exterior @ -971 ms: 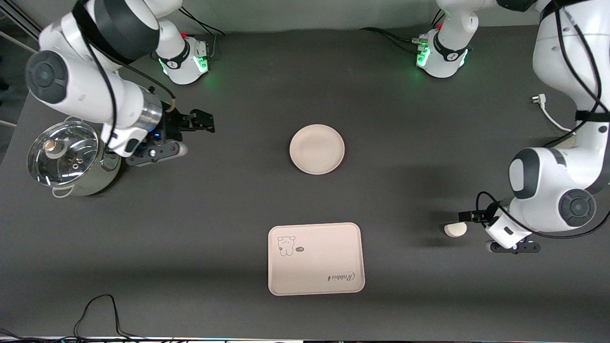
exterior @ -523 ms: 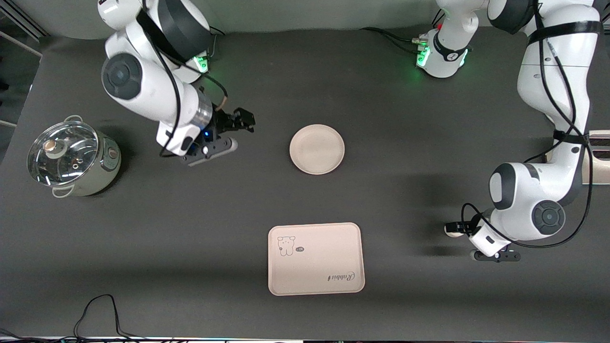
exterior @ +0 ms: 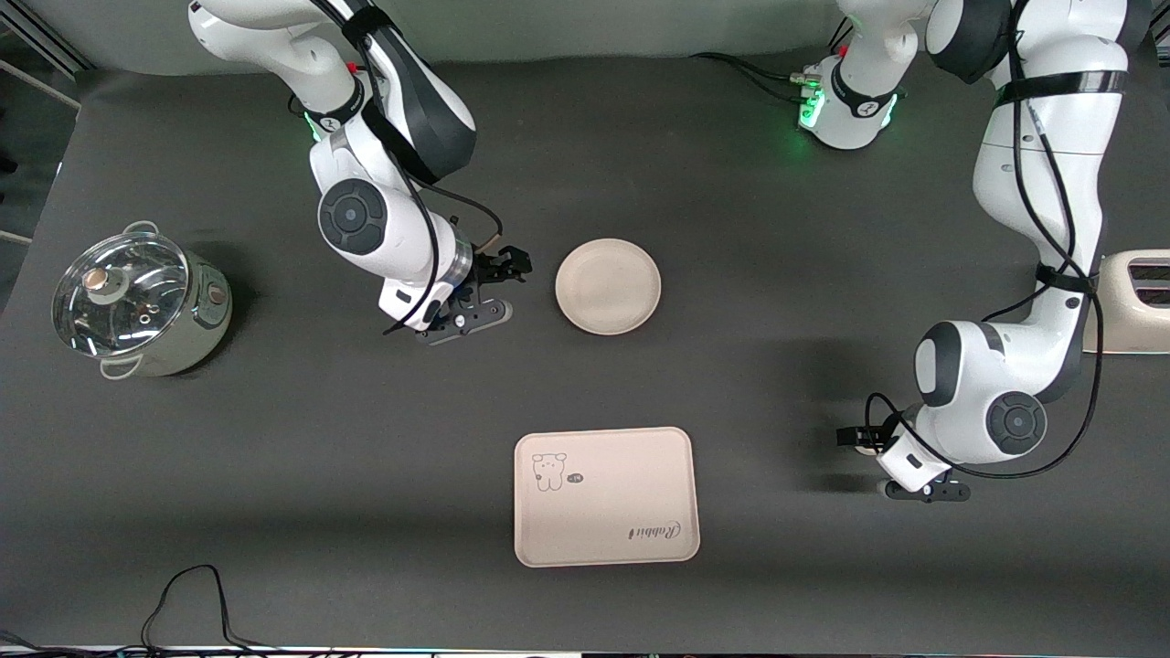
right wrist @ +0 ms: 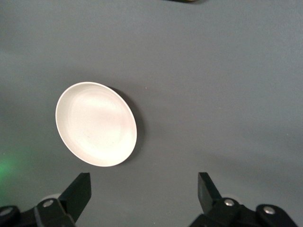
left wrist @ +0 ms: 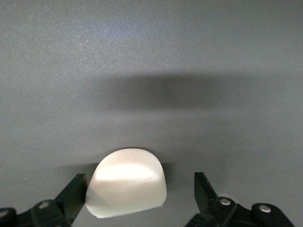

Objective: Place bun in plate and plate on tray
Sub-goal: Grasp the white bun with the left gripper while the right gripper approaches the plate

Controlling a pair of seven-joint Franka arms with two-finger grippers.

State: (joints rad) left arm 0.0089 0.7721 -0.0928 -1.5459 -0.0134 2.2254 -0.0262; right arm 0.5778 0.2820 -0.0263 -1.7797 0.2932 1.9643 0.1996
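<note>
We find the small white half-round bun [left wrist: 126, 183] on the dark tabletop [exterior: 777, 567], well apart from the round cream-beige plate [exterior: 608, 286] toward the left arm's end, between the spread fingers of the left pincer [left wrist: 137, 191], off-centre; closing may nudge it askew; the right pincer [right wrist: 144, 191] hovers wide beside the plate; the empty cream rectangular tray [exterior: 607, 497] lies nearer the front camera than the plate.
</note>
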